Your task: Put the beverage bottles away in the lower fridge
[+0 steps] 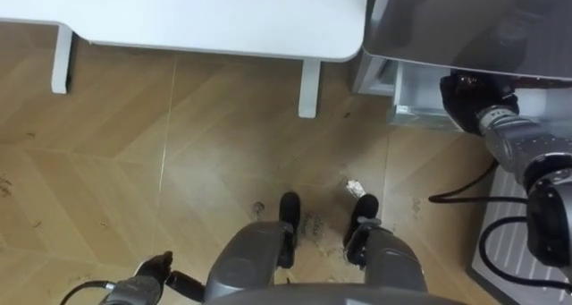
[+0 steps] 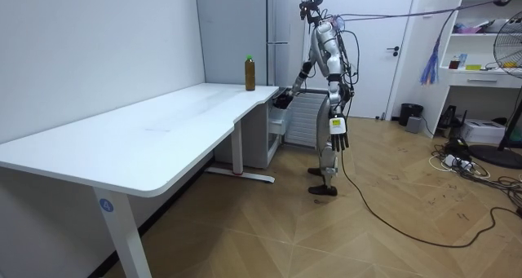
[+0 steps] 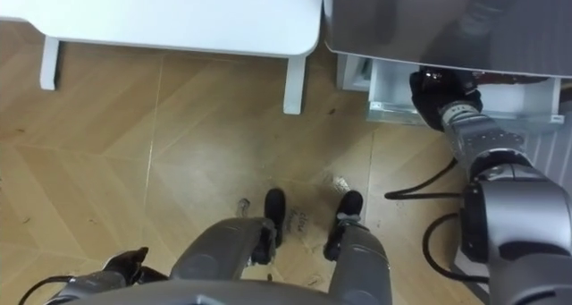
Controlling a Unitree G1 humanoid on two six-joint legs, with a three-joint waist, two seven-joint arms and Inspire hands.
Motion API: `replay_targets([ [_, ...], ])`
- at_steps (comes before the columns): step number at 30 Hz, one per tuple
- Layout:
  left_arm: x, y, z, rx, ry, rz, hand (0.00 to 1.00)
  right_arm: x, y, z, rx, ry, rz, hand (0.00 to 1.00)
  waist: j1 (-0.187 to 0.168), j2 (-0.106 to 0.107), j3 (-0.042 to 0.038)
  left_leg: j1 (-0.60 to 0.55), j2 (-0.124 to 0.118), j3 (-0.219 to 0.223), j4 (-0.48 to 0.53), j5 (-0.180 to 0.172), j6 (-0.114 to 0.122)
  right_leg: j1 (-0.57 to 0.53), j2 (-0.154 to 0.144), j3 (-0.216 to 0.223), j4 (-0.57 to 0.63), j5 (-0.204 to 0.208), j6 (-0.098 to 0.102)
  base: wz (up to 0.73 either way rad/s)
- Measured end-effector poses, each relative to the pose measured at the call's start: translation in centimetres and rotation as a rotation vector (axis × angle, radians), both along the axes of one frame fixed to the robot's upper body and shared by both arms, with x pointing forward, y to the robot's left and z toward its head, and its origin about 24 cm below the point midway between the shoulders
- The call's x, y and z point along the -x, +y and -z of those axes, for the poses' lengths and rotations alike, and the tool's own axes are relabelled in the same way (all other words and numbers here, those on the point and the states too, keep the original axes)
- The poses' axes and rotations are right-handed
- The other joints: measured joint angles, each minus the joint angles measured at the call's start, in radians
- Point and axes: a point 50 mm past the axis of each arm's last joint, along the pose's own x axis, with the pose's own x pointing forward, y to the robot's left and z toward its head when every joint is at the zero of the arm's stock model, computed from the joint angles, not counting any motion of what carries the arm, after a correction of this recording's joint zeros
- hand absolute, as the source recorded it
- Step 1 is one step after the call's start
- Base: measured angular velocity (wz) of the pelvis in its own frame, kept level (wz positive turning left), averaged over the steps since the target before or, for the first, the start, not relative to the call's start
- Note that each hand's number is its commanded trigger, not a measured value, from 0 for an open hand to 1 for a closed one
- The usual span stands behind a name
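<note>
Standing on the wood floor (image 1: 134,162) at the far end of the white desk (image 2: 155,127), close before the grey fridge (image 2: 232,33), facing the room view's left. Stretching the right hand (image 3: 437,92) forward and down to the open lower compartment (image 3: 391,97) of the fridge, at its pale front edge in the eye views. Keeping that hand closed there, dark against the dark inside. Letting the left hand (image 2: 338,140) hang beside the thigh in the room view, loose and straight, carrying nothing; peeking in at the near left edge of the eye views. Seeing, from the room view, the drink bottle (image 2: 249,72), brown with a green cap, standing upright on the desk's far end, near the fridge, well apart from both hands.
</note>
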Motion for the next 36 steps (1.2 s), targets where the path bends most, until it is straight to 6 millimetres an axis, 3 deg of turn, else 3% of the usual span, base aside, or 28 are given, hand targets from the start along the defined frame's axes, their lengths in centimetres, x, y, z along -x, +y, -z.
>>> replay_targets([
  [15,-1.2,-0.2,-0.3,-0.009,-0.07,0.012,0.0,1.4,-0.2,1.3,0.023,0.127,0.011,0.0,-0.021,-0.018,0.0014,0.031,0.004,-0.002,0.007,0.0,0.0,0.065,0.003,-0.02,-0.039,0.004,0.009,0.05],
  [25,-1.1,-0.2,-0.3,-0.006,-0.064,0.003,0.0,2.6,-0.4,2.4,0.014,0.194,0.017,0.0,-0.029,-0.018,0.0009,0.056,0.0,-0.005,0.005,0.0,0.0,0.103,0.004,-0.041,-0.055,0.008,0.011,0.04],
  [30,-0.6,0.0,-0.1,-0.017,-0.038,-0.005,0.0,3.4,-0.5,2.9,0.02,0.218,0.02,0.0,-0.035,-0.028,-0.0032,0.053,0.0,-0.003,0.008,0.003,0.005,0.103,0.004,-0.044,-0.057,0.015,0.011,0.0],
  [31,-0.5,0.0,-0.1,-0.021,-0.034,-0.007,0.0,3.4,-0.5,3.0,0.02,0.22,0.021,0.85,-0.037,-0.028,-0.0033,0.053,0.0,-0.003,0.009,0.003,0.006,0.103,0.003,-0.044,-0.057,0.016,0.01,0.0],
  [32,-0.4,0.1,-0.1,-0.027,-0.028,-0.01,0.0,3.5,-0.6,3.0,0.021,0.226,0.023,1.0,-0.039,-0.029,-0.0035,0.053,0.0,-0.003,0.01,0.003,0.006,0.103,0.003,-0.044,-0.057,0.018,0.01,0.0],
  [36,-0.3,0.2,-0.1,-0.033,-0.023,-0.012,0.0,3.5,-0.6,3.0,0.021,0.229,0.024,1.0,-0.041,-0.028,-0.0047,0.052,0.0,-0.002,0.011,0.006,0.011,0.103,0.003,-0.045,-0.056,0.025,0.007,0.0],
])
